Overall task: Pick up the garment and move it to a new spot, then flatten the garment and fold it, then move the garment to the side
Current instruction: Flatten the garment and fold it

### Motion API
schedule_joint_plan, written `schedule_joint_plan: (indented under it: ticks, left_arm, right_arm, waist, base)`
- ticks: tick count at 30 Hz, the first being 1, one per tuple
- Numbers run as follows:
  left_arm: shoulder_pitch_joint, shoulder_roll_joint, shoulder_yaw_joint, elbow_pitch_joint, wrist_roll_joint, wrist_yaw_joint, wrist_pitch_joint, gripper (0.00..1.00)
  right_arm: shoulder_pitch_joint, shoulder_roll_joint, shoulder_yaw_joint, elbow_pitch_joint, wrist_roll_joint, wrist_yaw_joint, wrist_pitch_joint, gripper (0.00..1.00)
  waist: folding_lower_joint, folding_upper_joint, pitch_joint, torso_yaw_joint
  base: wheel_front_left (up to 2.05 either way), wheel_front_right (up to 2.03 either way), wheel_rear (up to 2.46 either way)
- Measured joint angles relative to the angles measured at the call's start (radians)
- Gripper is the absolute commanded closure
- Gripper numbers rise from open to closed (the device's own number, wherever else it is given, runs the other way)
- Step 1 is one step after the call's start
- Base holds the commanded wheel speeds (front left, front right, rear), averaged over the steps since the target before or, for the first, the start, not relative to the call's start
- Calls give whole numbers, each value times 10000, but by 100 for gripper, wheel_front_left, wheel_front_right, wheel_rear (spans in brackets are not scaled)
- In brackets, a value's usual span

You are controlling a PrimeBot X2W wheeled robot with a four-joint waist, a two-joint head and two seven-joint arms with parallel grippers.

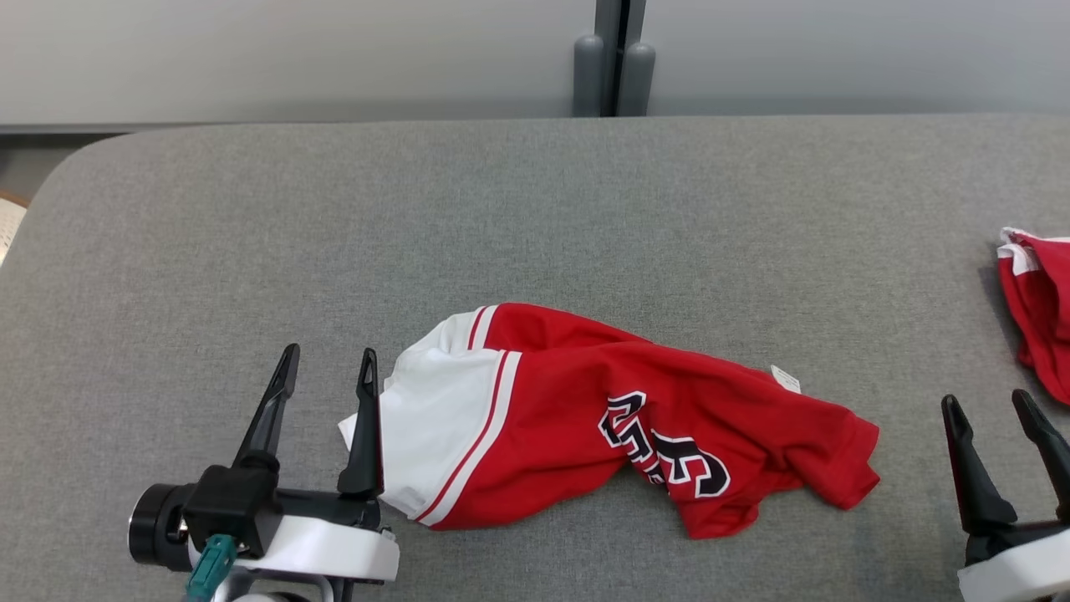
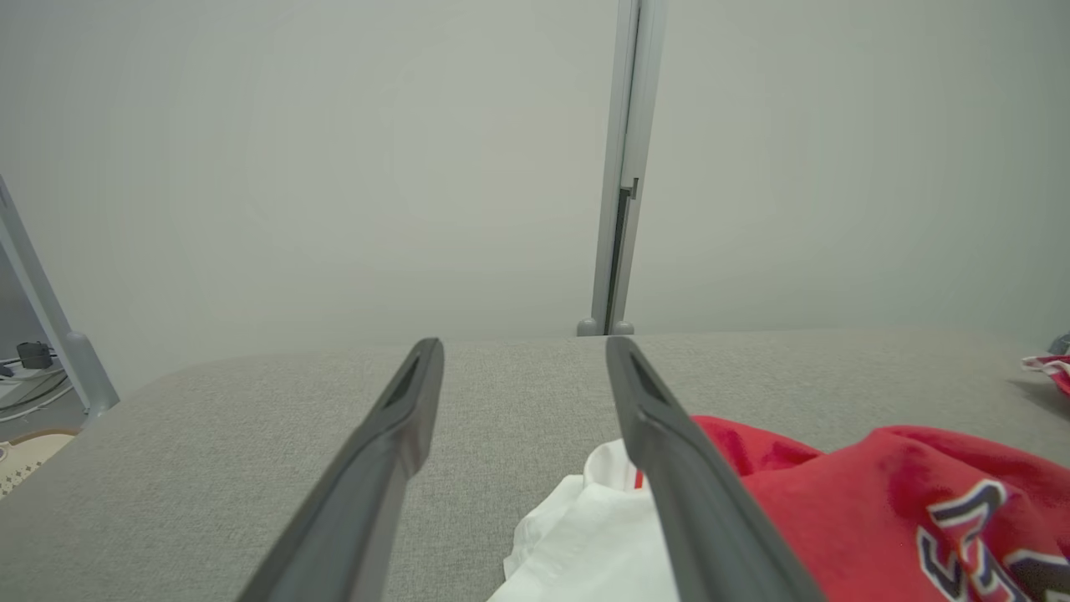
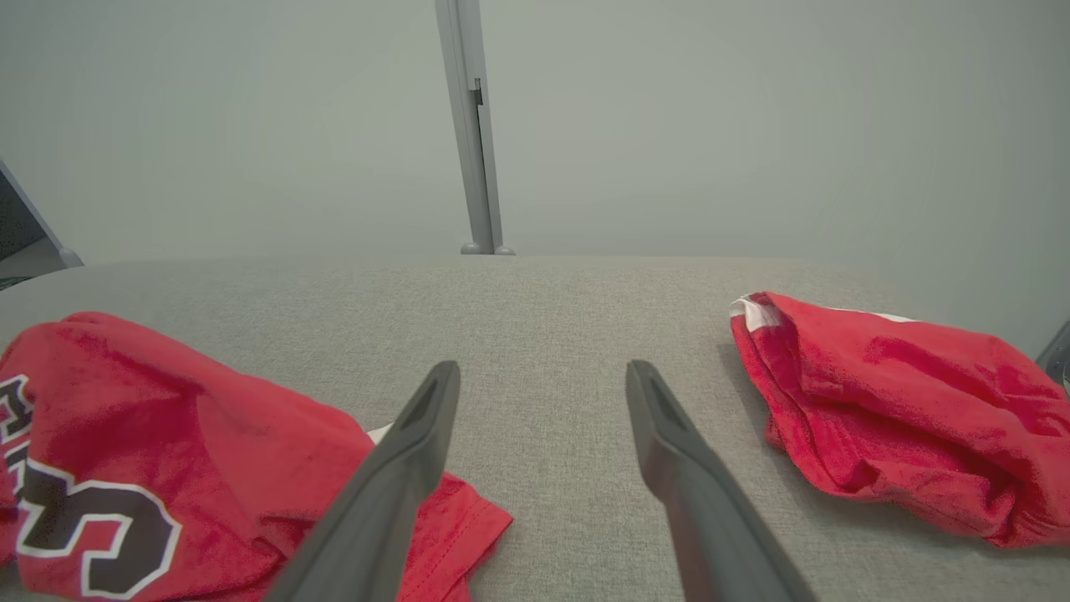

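Step in hand: judged to be the first pick-up. The garment lies crumpled and is not held.
Left gripper (image 1: 328,358): jaws spread wide and empty, at the near left. Its inner finger stands just beside the white end of the jersey (image 1: 585,401). It does not touch the cloth.
Right gripper (image 1: 985,400): jaws spread wide and empty, at the near right, apart from the jersey's red end.
Recommended grasp: lower each gripper onto its own end of the jersey. Close on a raised fold rather than on flat cloth, so that the fingers take fabric and do not drag on the table cover.
Recommended lift: raise both ends together and keep them level. A one-sided lift would probably bunch the cloth further and make flattening harder.
Jersey position: across the near middle of the table (image 1: 501,209), between the two grippers, long axis running left to right.
Jersey appearance: red body, with a white panel edged in red and white stripes at the left end. Deep creases run along its length.
Lettering: black with a white outline, distorted by folds and not legible.
Label: a small white tag on the far edge.
Table: grey woven cover, with bare areas beyond the jersey that suit a new spot.
Second red garment (image 1: 1041,301): bunched at the far right edge. The right arm should keep off it.
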Motion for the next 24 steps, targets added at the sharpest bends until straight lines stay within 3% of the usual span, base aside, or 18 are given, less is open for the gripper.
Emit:
schedule_joint_plan:
  ticks: [4,8,13,17,19,20,24]
  left_arm:
    - [-431,-155,-167,56,82,-40,-73,0]
    - [-754,-238,-272,251,109,-113,-157,0]
    - [-1082,-368,-410,527,107,-230,-284,0]
    - [-1192,-437,-403,696,105,-272,-374,0]
    - [-1276,-458,-387,765,82,-280,-410,0]
    - [-1279,-470,-384,813,81,-288,-437,0]
    - [-1307,-499,-349,955,44,-336,-500,0]
  right_arm:
    - [-873,-525,663,512,247,-4,-10,0]
    - [-1787,-970,2006,792,477,-4,370,0]
    - [-2212,-1666,3603,899,1162,-4,995,0]
    - [-2264,-2128,4205,1005,1576,-4,1521,0]
    - [-2298,-2265,4426,1085,1804,-4,1787,60]
    - [-2337,-2309,4485,1089,1894,-4,1801,100]
    - [-2595,-2548,4623,1120,2159,-4,1893,100]
  waist:
    - [0,0,503,106]
    - [0,-1,926,208]
    - [0,0,1157,430]
    - [0,0,1211,511]
    - [0,0,1197,526]
    - [0,0,1187,539]
    - [0,-1,1161,609]
  base:
    - [0,0,0]
    - [0,0,0]
    - [0,0,0]
    - [0,0,0]
    - [0,0,0]
    - [0,0,0]
    - [0,0,0]
